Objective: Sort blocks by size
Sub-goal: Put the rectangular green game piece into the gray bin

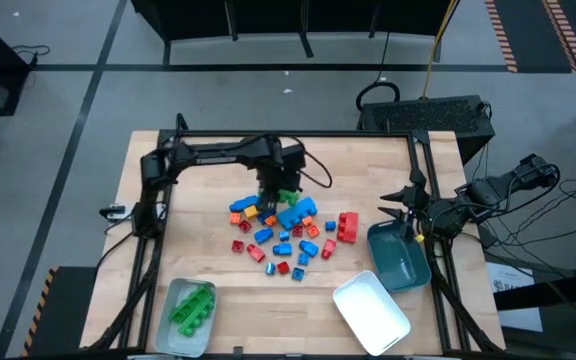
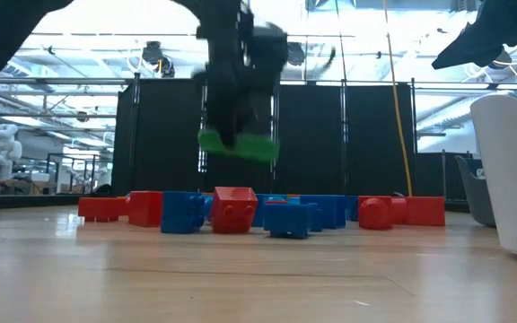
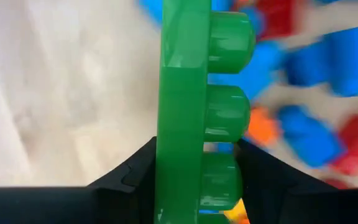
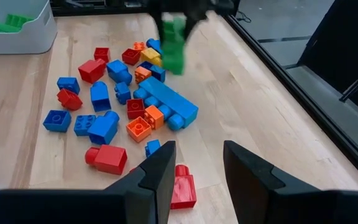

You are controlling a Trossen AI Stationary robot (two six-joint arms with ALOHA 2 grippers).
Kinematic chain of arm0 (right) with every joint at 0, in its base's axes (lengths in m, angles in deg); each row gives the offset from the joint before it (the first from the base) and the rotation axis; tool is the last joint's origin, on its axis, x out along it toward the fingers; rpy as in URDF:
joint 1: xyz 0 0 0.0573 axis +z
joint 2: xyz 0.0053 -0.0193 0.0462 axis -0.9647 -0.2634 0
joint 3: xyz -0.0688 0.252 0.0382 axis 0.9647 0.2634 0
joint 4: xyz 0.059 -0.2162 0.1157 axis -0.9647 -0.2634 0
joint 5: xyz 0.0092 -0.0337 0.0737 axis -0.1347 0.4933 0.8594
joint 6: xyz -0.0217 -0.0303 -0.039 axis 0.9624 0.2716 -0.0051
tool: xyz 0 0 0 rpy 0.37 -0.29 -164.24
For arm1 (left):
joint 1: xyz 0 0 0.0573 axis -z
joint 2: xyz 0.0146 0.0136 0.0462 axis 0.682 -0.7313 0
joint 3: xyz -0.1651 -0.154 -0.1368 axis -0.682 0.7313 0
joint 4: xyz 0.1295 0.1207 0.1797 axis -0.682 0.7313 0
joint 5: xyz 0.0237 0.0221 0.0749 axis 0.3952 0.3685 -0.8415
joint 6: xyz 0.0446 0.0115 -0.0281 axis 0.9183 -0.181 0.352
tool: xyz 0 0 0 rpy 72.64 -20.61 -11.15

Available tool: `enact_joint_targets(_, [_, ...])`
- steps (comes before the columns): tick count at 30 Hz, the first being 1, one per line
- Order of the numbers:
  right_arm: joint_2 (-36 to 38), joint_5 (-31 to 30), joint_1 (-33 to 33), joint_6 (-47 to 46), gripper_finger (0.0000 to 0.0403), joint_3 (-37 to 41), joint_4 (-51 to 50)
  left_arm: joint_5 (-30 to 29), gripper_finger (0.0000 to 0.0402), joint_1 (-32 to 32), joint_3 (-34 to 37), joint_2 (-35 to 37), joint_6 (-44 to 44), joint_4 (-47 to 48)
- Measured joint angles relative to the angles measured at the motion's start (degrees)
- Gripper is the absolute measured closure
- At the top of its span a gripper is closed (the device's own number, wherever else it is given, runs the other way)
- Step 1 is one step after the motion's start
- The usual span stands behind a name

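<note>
My left gripper's fingers (image 3: pixel 135 177) are clenched on a long green brick (image 3: pixel 194 106), one dark finger pressing each side of it, studs facing sideways. I see that left gripper (image 1: pixel 280 192) hanging over the far edge of the pile of blocks (image 1: pixel 288 228), and from table height the green brick (image 2: pixel 238 144) is lifted clear above the pile, nothing touching it but the fingers.

Starting left of the pile, the grey tray (image 1: pixel 164 322) sits near the front edge of the table (image 1: pixel 178 240), with several green bricks (image 1: pixel 193 306) already lying in it. The pile itself is a loose scatter of blue, red and orange pieces in the middle of the table; a long blue brick (image 4: pixel 166 102) lies in it, just below the raised green one.

Right of the pile, the white tray (image 1: pixel 371 310) lies near the front edge, and the teal tray (image 1: pixel 398 258) beside it. My right gripper (image 4: pixel 194 165) waits over the teal tray with its fingers released, apart and holding nothing.
</note>
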Motion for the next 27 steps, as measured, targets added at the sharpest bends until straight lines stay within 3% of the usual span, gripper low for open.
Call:
enact_joint_targets(4, [0.0, 0.0, 0.0, 0.0, 0.0284, 0.0, 0.0, 2.9, 0.0232, 5.4, -1.1, 5.4, -4.6, 4.3])
enact_joint_targets(9, [0.0, 0.0, 0.0, 0.0, 0.0284, 0.0, 0.0, 2.4, 0.0232, 16.3, -1.1, 13.8, -14.2, 6.9])
enact_joint_targets(17, [0.0, 0.0, 0.0, 0.0, 0.0284, 0.0, 0.0, -13.3, 0.0232, 39.6, -0.6, 21.8, -38.7, 6.6])
enact_joint_targets(23, [0.0, 0.1, 0.0, 0.0, 0.0284, 0.0, 1.3, -26.2, 0.0232, 54.9, -0.5, 21.6, -65.0, 8.2])
enact_joint_targets(27, [-0.1, 0.1, 0.0, 0.0, 0.0284, 0.0, 2.2, -31.0, 0.0232, 62.3, -0.5, 20.4, -82.4, 11.7])
